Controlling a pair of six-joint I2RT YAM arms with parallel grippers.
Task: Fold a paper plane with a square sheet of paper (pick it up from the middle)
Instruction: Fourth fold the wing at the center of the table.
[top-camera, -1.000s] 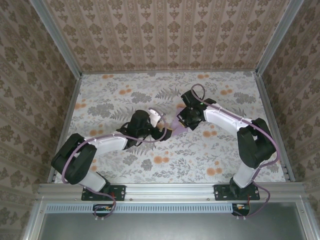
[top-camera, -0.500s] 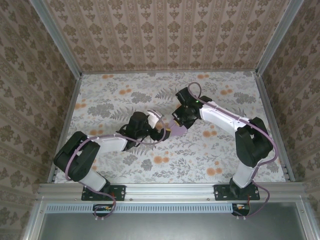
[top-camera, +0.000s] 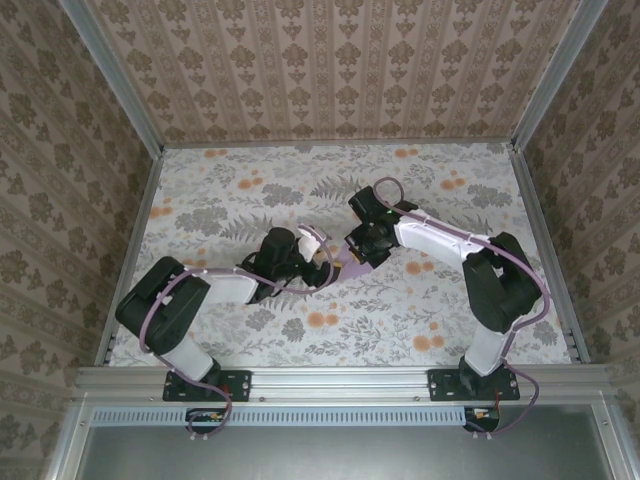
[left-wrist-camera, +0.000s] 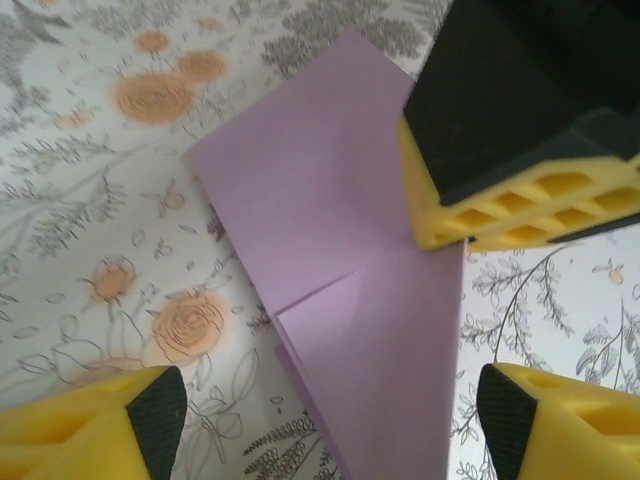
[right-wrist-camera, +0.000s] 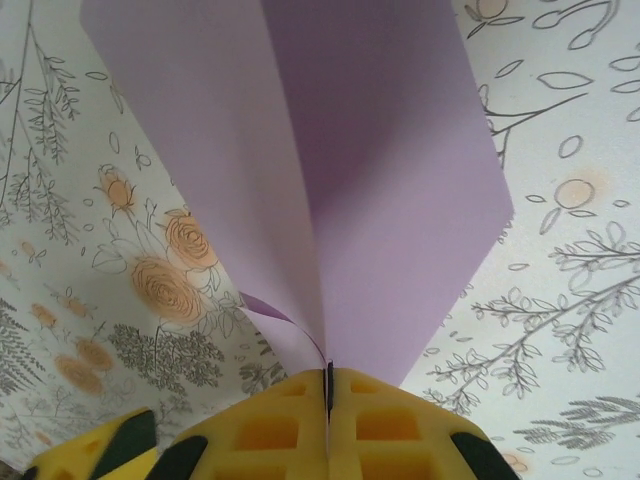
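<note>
The lilac sheet of paper lies folded on the floral table, with flaps meeting at a crease and one side narrowing to a point. My right gripper is shut on its edge, and the paper rises from the pinch in two leaves along a centre fold. From the left wrist view those yellow right fingers sit on the paper's far right edge. My left gripper is open, its fingertips standing either side of the paper's near end without touching it. From above, the two grippers meet over the paper.
The floral tabletop is bounded by patterned walls on three sides and a metal rail along the near edge. Both arm bases stand on that rail.
My right gripper has shifted left and nearer with the paper, closing in on the left gripper. The left arm's elbow has swung to the right, and its jaws have narrowed a little.
</note>
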